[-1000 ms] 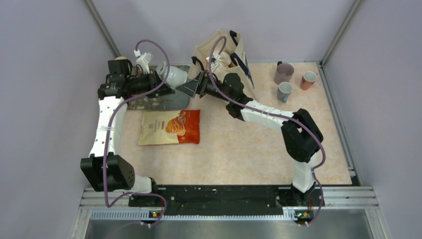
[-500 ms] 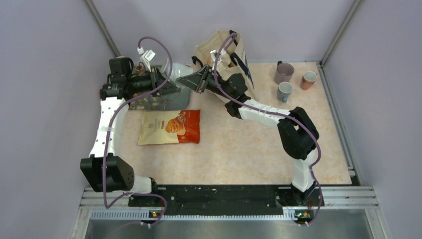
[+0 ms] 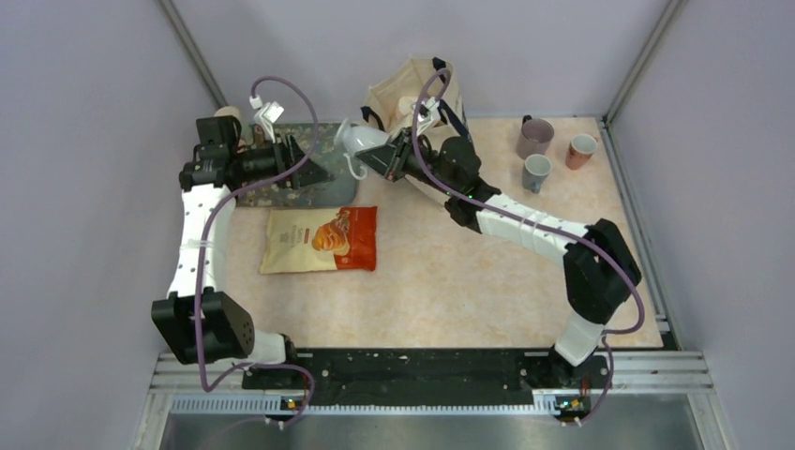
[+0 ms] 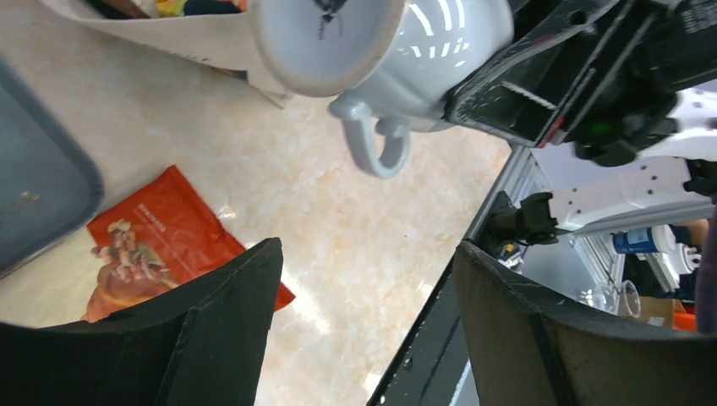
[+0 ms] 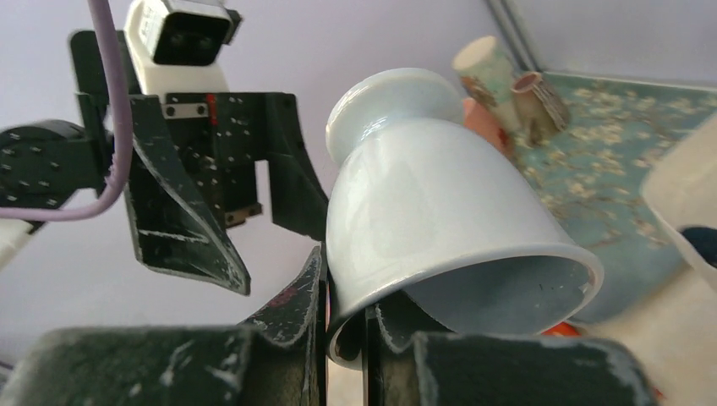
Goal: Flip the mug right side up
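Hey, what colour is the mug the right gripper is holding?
The mug is plain glossy white with no pattern. It shows best in the right wrist view.

In mid-air, right gripper pinches tilted white ceramic mug — left gripper spread wide just beside it; orange snack bag flat on beige worktop.

White link shells, black joints, purple cables; left claw matte black.

Mug rim partly beyond the top edge
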Motion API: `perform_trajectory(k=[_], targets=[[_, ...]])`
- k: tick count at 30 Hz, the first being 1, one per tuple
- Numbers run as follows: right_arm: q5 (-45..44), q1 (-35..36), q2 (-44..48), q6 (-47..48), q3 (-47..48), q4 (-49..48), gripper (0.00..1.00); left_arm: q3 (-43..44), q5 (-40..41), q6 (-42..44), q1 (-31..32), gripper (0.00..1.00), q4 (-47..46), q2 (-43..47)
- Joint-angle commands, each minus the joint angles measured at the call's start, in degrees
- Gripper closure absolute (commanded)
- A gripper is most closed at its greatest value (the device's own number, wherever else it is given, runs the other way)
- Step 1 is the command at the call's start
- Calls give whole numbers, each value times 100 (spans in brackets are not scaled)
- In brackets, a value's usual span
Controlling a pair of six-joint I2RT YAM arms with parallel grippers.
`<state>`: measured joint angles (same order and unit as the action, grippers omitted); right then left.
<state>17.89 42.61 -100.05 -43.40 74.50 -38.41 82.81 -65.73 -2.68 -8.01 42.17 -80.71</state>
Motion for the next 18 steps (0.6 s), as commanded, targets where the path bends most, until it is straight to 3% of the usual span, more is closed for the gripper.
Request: perform_trajectory(k=[1,6,8,10,14,18], targets=[[-399,-36,908,1405,503,1769,100,252,528,798,-152,21,534,234],[-1437,-33,1410,3354,1622,6234,100,256,2043,1195,-242,21,770,287],[-2298,-115,1555,3623,2022,7650,100,216,2431,1342,-249,21,802,289],[-2770,-630,1628,3529,2206,8777,100,168,2543,1438,-259,21,802,293],[-3589,-1735,1631,3469,2072,9992,100,118,2535,1567,-261,22,843,291],[-3570,-2829,1591,3650,1764,10098,100,111,2647,1739,-262,22,991,347]])
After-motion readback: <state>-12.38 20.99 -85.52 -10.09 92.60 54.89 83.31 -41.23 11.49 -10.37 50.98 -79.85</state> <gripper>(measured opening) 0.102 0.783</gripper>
